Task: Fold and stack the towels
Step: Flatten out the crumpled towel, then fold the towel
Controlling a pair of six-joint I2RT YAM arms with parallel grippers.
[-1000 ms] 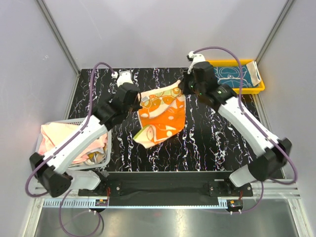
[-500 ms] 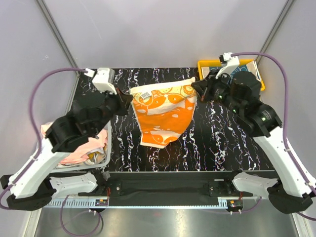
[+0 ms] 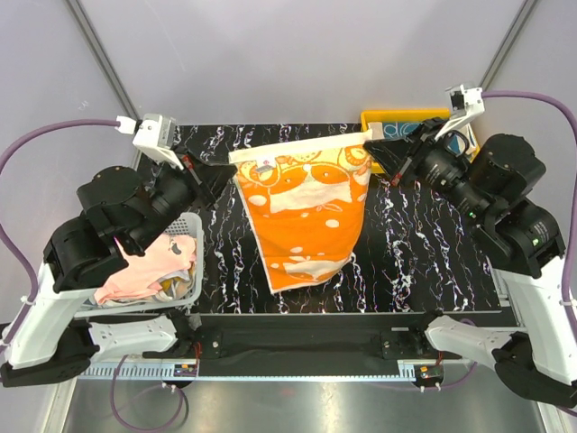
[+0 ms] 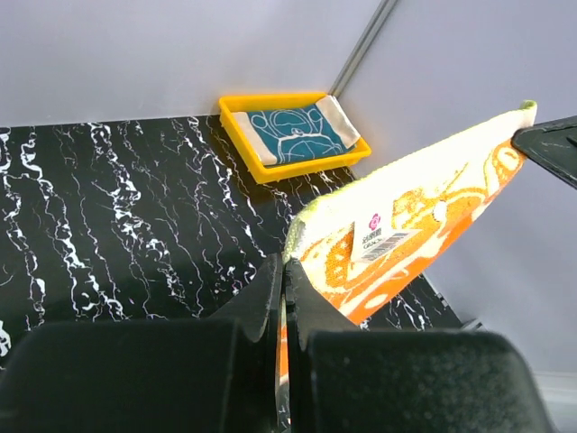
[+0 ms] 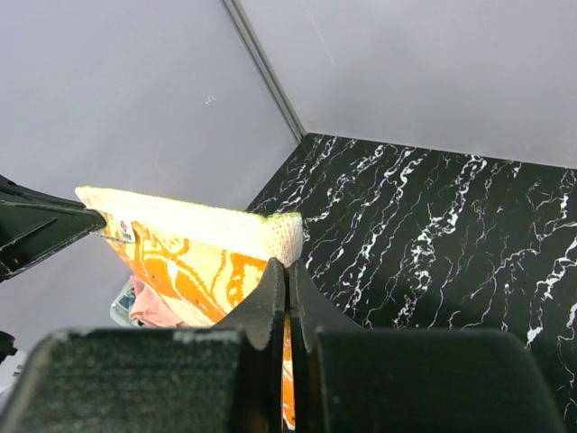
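My left hand [image 3: 224, 171] and right hand [image 3: 371, 150] each pinching a top corner of the orange-and-cream towel [image 3: 306, 216], stretched out over the bench [image 3: 406, 262].

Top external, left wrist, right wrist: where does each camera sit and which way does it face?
Top external: overhead behind the bases, looking down; both arms, orange towel stretched between left tool and right tool.
Left wrist: looks rightward to the yellow tray; own fingers show.
Right wrist: looks leftward along the towel; own fingers show.
Shared: both wrist views show the towel's top edge and the opposite tool.
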